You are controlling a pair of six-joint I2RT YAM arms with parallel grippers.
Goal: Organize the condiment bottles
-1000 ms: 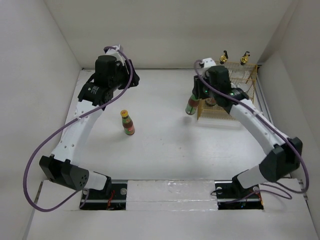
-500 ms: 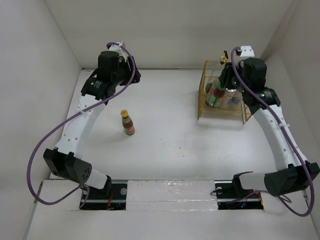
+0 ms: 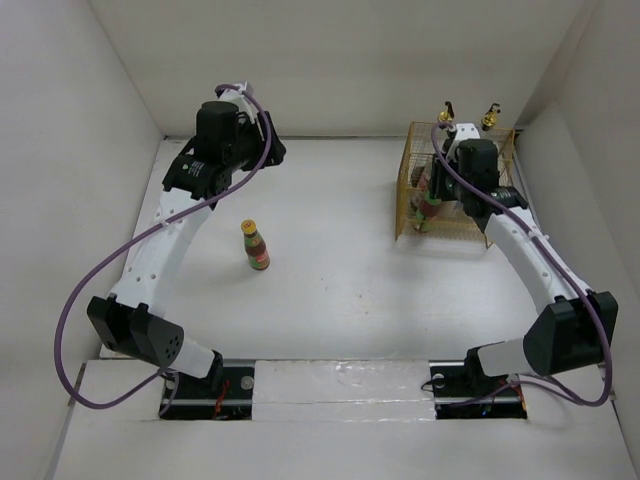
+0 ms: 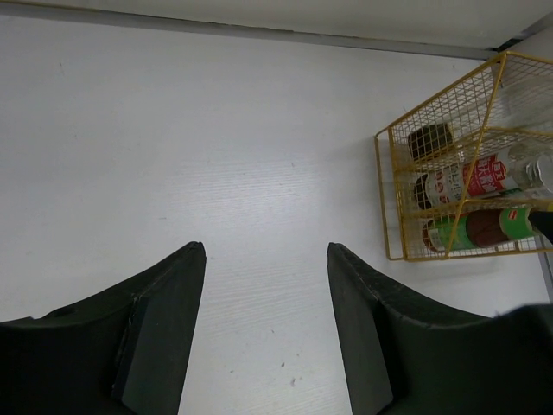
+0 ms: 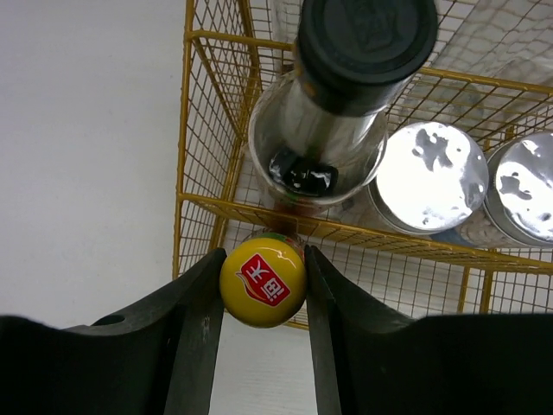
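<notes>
My right gripper point(image 5: 264, 251) is shut on the yellow cap point(image 5: 263, 283) of a green-labelled sauce bottle point(image 4: 479, 229), held upright at the front left corner of the yellow wire basket point(image 3: 405, 190). Its body shows through the basket's mesh in the left wrist view. Inside stand a black-capped bottle point(image 5: 363, 43) and two silver-capped ones point(image 5: 429, 177). Two gold-spouted bottles point(image 3: 447, 112) rise at the basket's back. A second yellow-capped sauce bottle point(image 3: 256, 245) stands alone on the table. My left gripper point(image 4: 266, 246) hangs open over bare table at the far left, holding nothing.
The basket point(image 5: 200, 130) sits against the right back corner, close to the side wall. White walls enclose the table on three sides. My left arm point(image 3: 165, 240) arches over the table's left side, behind the lone bottle.
My right gripper carried the green-labelled bottle from left of the basket, up over it, and down at its front left corner. The left jaws have spread a little wider.
</notes>
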